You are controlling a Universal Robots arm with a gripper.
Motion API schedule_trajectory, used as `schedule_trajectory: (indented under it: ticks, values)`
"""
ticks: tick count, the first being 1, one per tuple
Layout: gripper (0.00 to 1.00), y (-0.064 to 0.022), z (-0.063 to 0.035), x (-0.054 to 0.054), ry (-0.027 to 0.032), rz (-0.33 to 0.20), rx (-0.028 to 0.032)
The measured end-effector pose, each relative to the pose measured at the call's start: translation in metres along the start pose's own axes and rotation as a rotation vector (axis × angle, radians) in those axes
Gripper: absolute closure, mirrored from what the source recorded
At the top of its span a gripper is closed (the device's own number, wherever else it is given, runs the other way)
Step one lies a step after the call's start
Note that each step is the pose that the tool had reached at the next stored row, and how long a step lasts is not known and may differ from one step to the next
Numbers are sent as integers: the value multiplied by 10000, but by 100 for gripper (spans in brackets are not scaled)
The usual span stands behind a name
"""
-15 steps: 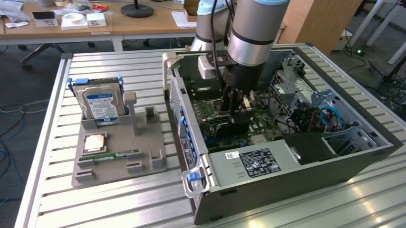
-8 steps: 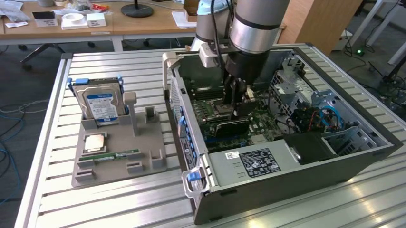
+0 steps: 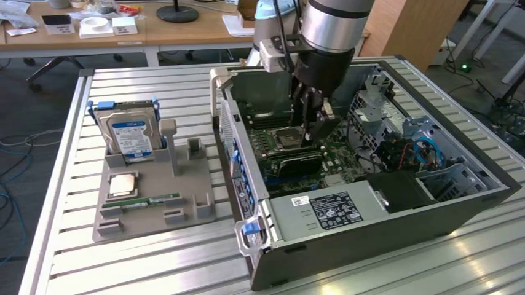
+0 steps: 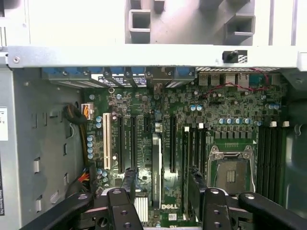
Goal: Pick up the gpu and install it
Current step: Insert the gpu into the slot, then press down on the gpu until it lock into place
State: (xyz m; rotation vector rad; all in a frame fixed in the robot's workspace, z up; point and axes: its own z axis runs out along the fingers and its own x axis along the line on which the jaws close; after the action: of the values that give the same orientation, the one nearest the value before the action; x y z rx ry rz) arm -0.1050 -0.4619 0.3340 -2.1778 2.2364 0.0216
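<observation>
"DELL" printed on the motherboard (image 4: 144, 120).

The exterior view looks down at an angle from above and some way off, taking in the slatted desk (image 3: 164, 258), a grey parts holder (image 3: 152, 200) on the exterior view's left and the open computer case (image 3: 361, 227) on the exterior view's right. The wrist view sits close above the case interior, facing straight onto the motherboard (image 4: 158, 124), with the gripper (image 4: 163, 191) at its edge. Both views share the motherboard and the empty processor socket (image 4: 231, 170).
</observation>
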Motion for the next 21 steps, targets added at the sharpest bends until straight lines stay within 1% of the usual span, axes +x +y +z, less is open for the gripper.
schedule_trajectory:
  ticks: [3,8,21]
  values:
    - [44,0,-53,-2,8,0,0]
    - [44,0,-106,-3,12,0,0]
    - [44,0,-109,-3,13,0,1]
